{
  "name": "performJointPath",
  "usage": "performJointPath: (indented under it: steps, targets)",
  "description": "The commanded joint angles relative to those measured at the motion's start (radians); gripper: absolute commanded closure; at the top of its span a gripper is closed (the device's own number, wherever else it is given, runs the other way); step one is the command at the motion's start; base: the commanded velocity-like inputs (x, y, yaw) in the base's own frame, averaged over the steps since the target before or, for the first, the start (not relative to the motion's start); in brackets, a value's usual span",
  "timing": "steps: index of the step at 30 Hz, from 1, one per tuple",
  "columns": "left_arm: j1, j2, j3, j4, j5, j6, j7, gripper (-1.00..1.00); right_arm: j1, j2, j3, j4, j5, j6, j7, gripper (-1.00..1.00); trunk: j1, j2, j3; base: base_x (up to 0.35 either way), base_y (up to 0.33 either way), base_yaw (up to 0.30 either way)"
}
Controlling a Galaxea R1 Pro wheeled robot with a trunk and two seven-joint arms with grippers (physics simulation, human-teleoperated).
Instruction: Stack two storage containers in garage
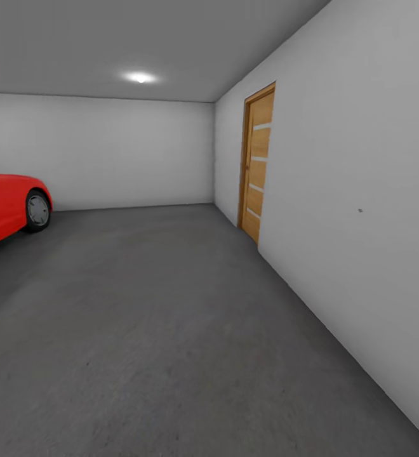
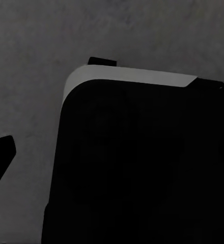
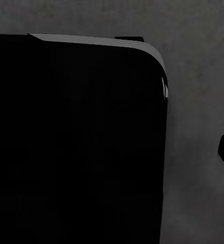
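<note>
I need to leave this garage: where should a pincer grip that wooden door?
The wooden door sits flush in the right wall, a flat slab without a grippable edge. Grip the small handle at the door's left edge, about mid-height, coming square-on from the floor side.

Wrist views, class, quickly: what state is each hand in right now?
Left hand: cannot be told; a dark fingertip shows over the grey floor.
Right hand: cannot be told; it holds nothing visible.
</note>
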Motion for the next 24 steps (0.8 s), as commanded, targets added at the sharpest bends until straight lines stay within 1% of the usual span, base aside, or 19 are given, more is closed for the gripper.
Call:
performJointPath:
  steps: [1,6,10,13,17,24]
  targets:
    - [0.0,0.0,0.005,0.0,0.005,-0.002,0.0,-1.0,0.0,0.0,0.001,0.001,0.0,-0.005,0.0,-1.0,0.0,0.0,-0.001,0.088,0.0,0.275]
    - [0.0,0.003,0.005,0.0,0.005,-0.002,0.0,-1.0,0.0,0.0,0.001,0.001,0.0,-0.005,0.0,-1.0,0.0,0.0,-0.001,0.156,0.0,0.275]
    - [0.0,0.01,0.005,0.0,0.006,-0.001,0.0,-1.0,0.0,0.0,0.001,0.001,0.0,-0.005,0.0,-1.0,0.0,0.0,-0.001,0.272,0.0,0.275]
    - [0.0,0.01,0.005,0.0,0.006,0.0,0.0,-1.0,0.0,0.0,0.001,0.001,0.0,-0.005,0.0,-1.0,0.0,0.0,-0.001,0.309,0.0,0.237]
    - [0.0,0.011,0.005,0.0,0.006,0.002,0.0,-1.0,0.0,-0.001,0.001,0.001,-0.002,-0.004,0.0,-1.0,0.0,0.0,-0.001,0.319,0.0,0.085]
    - [0.0,0.013,0.005,0.001,0.008,0.007,0.0,-1.0,0.0,-0.008,-0.003,0.001,-0.008,-0.004,0.0,-1.0,0.0,0.0,-0.001,0.323,0.0,0.009]
